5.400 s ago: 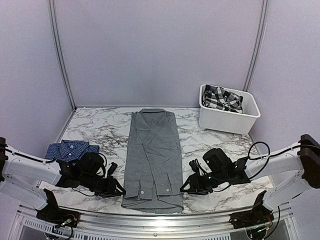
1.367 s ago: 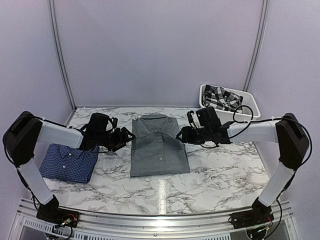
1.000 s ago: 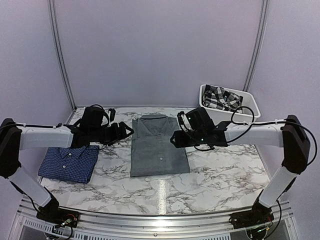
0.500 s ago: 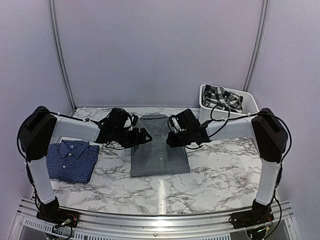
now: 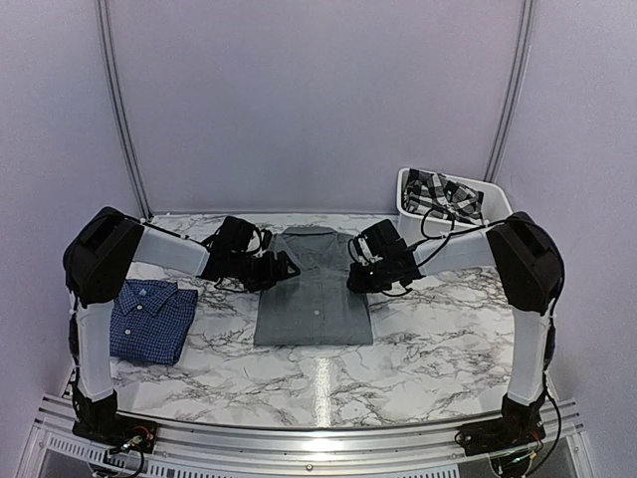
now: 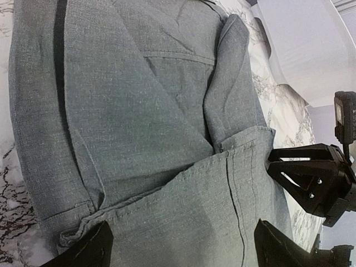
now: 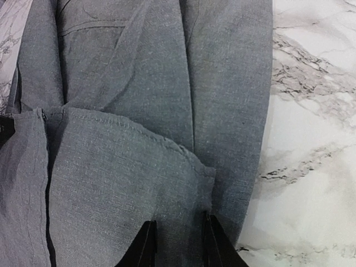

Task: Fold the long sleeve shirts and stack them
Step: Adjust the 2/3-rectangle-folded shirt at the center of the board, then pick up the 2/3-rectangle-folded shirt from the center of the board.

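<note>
**Grey shirt folded mid-table, a gripper at each side of its hem**

Nearest, toward the left edge of the marble table (image 5: 428, 349): blue shirt (image 5: 149, 317), fine check, folded into a neat block, collar at the far end, well apart from both arms.

Just beyond, at the centre: grey shirt (image 5: 314, 304), folded over on itself and lying flat, collar showing at the far end, hem of the upper layer running across the middle.

At the left end of that hem: left gripper (image 5: 287, 269), spread wide, fingers (image 6: 89, 250) far apart above the cloth and gripping nothing (hem edge lying between them in the wrist view).

At the right end: right gripper (image 5: 354, 279), drawn narrow, fingers (image 7: 146, 245) slightly apart at the corner of the upper layer, not clamped on the grey shirt. Facing the left gripper across the shirt, near but not touching.

Farthest back, by the right corner: white bin (image 5: 453, 244) with a plaid cloth (image 5: 443, 194) bunched inside, apart from both shirts.
</note>
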